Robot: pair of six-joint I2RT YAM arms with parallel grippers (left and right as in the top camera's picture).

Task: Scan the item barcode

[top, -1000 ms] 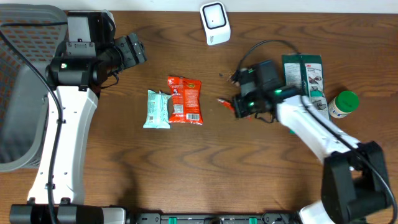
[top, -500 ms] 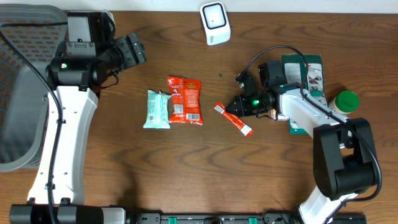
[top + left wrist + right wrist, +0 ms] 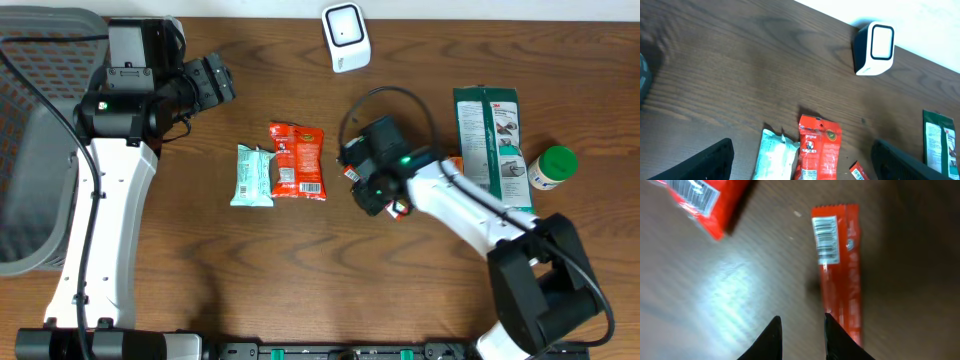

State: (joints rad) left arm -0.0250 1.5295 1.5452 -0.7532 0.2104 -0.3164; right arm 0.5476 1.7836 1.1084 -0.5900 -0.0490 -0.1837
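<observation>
A thin red stick packet (image 3: 837, 275) lies flat on the table with its barcode facing up. My right gripper (image 3: 801, 335) hovers just left of it, slightly open, with only bare wood between the fingers. From overhead, the right gripper (image 3: 372, 190) covers most of that packet (image 3: 398, 209). A red snack packet (image 3: 297, 160) and a teal packet (image 3: 253, 176) lie side by side at the table's middle. The white scanner (image 3: 345, 37) stands at the far edge. My left gripper (image 3: 805, 165) is open, high above the two packets, holding nothing.
A green flat package (image 3: 490, 140) and a green-capped bottle (image 3: 552, 167) lie at the right. A grey plastic basket (image 3: 30, 150) stands at the table's left edge. The right arm's cable (image 3: 385, 95) loops above the wrist.
My right gripper went from shut on the stick packet to slightly open. The packet now lies on the table, and the wrist has swung left over it. The left arm stayed still.
</observation>
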